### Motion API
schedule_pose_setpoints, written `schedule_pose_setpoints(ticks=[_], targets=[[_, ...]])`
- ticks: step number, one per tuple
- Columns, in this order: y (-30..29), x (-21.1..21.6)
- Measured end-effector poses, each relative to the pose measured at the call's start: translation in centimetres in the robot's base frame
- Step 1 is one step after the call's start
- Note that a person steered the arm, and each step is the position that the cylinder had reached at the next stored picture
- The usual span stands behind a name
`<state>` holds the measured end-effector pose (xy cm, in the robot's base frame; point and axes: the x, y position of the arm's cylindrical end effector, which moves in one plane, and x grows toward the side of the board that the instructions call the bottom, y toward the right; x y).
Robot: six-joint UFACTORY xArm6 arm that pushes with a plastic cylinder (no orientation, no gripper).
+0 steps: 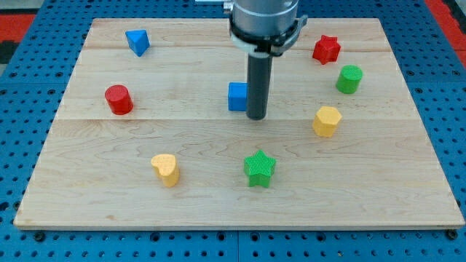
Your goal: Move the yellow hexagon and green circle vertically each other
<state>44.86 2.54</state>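
The yellow hexagon lies at the view's right of the wooden board, below and slightly left of the green circle. They stand apart with a gap between them. My tip rests on the board near the middle, touching or almost touching the right side of a blue square block. The tip is well to the left of the yellow hexagon, with bare wood between them.
A red star sits above the green circle. A green star and a yellow heart lie toward the bottom. A red cylinder and a blue triangle are at the left. The board sits on a blue pegboard.
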Motion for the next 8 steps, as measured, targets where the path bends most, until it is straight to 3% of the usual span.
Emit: schedule_pose_setpoints(ticks=[1, 4, 6, 8], targets=[[-0.7, 2.1], [12.3, 2.1], [16.2, 6.8], [21.4, -3.1]])
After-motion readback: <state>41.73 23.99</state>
